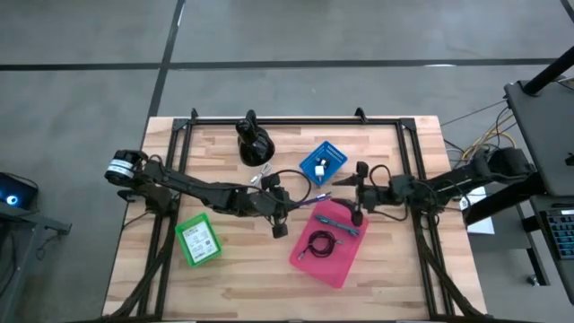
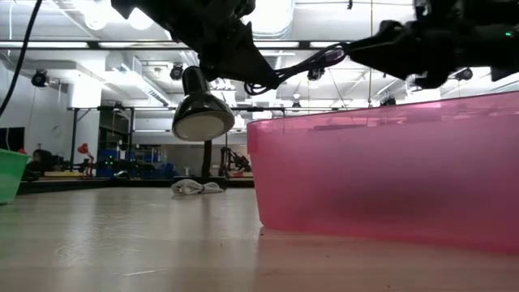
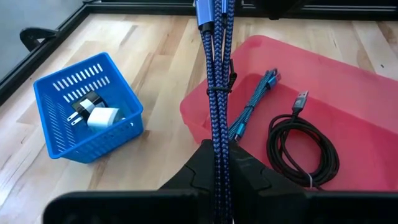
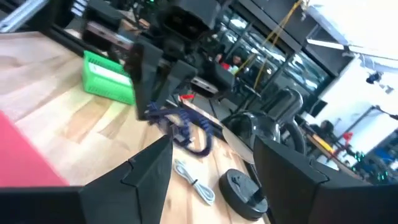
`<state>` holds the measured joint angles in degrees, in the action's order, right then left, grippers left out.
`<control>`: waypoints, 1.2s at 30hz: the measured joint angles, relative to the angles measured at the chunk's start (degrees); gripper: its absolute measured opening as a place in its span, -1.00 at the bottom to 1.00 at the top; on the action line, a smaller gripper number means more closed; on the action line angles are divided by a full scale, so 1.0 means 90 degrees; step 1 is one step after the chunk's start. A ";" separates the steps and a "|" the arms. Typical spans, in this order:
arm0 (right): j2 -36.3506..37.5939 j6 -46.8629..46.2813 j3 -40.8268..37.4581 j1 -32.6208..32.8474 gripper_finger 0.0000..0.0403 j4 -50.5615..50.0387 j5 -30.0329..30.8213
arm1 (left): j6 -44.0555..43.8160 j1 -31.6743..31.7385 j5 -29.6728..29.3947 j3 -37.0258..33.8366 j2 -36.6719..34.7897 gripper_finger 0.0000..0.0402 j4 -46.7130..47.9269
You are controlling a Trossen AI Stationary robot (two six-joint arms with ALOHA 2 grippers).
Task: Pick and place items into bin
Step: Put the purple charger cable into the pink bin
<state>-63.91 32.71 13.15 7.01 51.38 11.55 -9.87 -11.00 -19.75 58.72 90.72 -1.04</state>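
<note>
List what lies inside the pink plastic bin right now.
Inside the pink plastic bin lie a black coiled cable and a blue cable. The left gripper, shut on a purple braided cable, is by the bin's far left corner.

From my overhead feed I see a black rounded stand (image 1: 254,141) near the top centre of the desk (image 1: 386,269), upright on the wood. Right of it, still in the upper half, sits a small blue basket (image 1: 324,162) with a white plug and a dark one inside. At lower left of the frame a green basket (image 1: 199,240) rests on the boards, holding a pale card. Beyond the desk's right edge, a keyboard (image 1: 562,235) shows.
</note>
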 joint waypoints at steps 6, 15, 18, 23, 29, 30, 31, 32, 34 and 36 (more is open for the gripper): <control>-0.0470 -0.0235 0.0338 -0.0153 0.05 0.0000 -0.0479 | 0.0002 0.0000 0.0000 -0.0015 0.0000 -0.97 0.0058; -0.0608 -0.0231 0.0480 -0.0155 0.02 -0.0158 -0.0648 | 0.0000 0.0000 -0.0015 -0.0029 0.0002 -0.97 0.0051; -0.0608 -0.0197 0.0469 -0.0155 -0.02 -0.0161 -0.0664 | 0.0000 0.0000 -0.0012 -0.0034 0.0002 -0.97 0.0044; -0.0608 -0.0190 0.0481 -0.0155 -0.16 -0.0158 -0.0677 | 0.0000 0.0000 -0.0004 -0.0036 0.0002 -0.97 0.0039; -0.0609 -0.0282 0.0531 -0.0159 -0.44 -0.0161 -0.0670 | -0.0008 0.0000 0.0010 -0.0104 0.0002 -0.97 -0.0005; -0.0620 -0.0279 0.0538 -0.0160 -0.49 -0.0163 -0.0670 | -0.0010 0.0000 0.0015 -0.0107 0.0002 -0.97 -0.0003; -0.0620 -0.0279 0.0539 -0.0160 -0.54 -0.0166 -0.0670 | -0.0010 0.0000 0.0023 -0.0107 0.0002 -0.97 -0.0001; -0.0620 -0.0279 0.0539 -0.0160 -0.59 -0.0176 -0.0670 | -0.0010 0.0000 0.0023 -0.0107 0.0002 -0.97 -0.0002; -0.0620 -0.0257 0.0539 -0.0160 -0.69 -0.0196 -0.0670 | -0.0011 0.0001 0.0022 -0.0107 0.0002 -0.97 -0.0002; -0.0620 -0.0253 0.0539 -0.0160 -0.78 -0.0245 -0.0670 | -0.0014 0.0002 0.0022 -0.0107 0.0002 -0.97 -0.0007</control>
<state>-69.49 30.44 18.00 5.56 49.17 5.52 -9.99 -10.99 -19.55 57.76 90.74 -1.10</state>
